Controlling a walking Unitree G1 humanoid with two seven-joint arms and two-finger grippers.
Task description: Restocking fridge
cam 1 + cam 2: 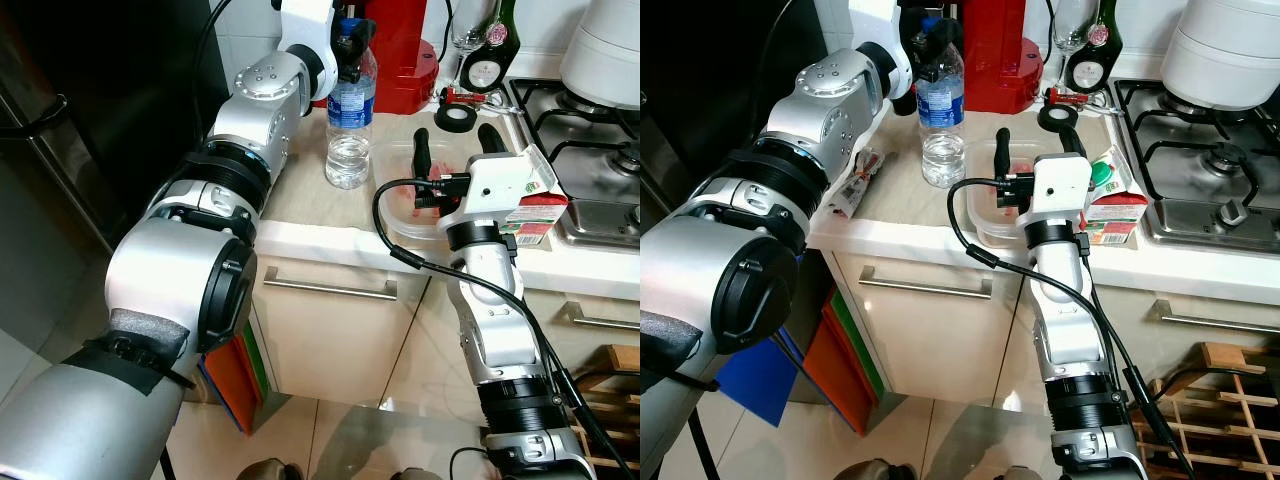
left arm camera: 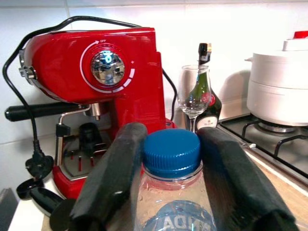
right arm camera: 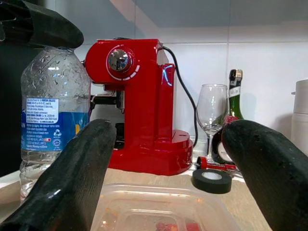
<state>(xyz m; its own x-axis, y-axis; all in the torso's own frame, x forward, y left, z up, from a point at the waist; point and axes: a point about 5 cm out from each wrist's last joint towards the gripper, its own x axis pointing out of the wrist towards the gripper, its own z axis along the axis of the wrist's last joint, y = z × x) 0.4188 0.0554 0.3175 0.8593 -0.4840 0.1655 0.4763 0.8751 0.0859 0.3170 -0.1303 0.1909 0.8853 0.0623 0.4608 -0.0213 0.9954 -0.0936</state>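
Reaching forward from the left of the head views, the silver left arm stretches over the countertop (image 1: 300, 215), its left gripper (image 1: 350, 55) at the neck of an upright water bottle (image 1: 349, 125) with a blue cap and blue label, standing near the counter's front edge before a red espresso machine (image 1: 400, 50); the right arm rises straight up from below, its right gripper (image 1: 455, 140) hanging over a clear plastic container (image 1: 405, 215) that sits just right of the bottle, with a red and green carton (image 1: 535, 205) lying beside the wrist; a roll of black tape (image 1: 460, 118), a dark wine bottle (image 1: 490, 50) and a stove (image 1: 590, 130) lie further back. From the left wrist, both black fingers (image 2: 113, 178) press against either side of the blue cap (image 2: 172, 151), grasping the bottle; part of the label shows letters too cut off to read; a wine glass (image 2: 194, 94) and a white pot (image 2: 279, 89) stand behind. From the right wrist, the fingers (image 3: 77, 178) are spread wide apart over the container's rim (image 3: 163, 192), holding nothing; the bottle's label carries small print too fine to read.
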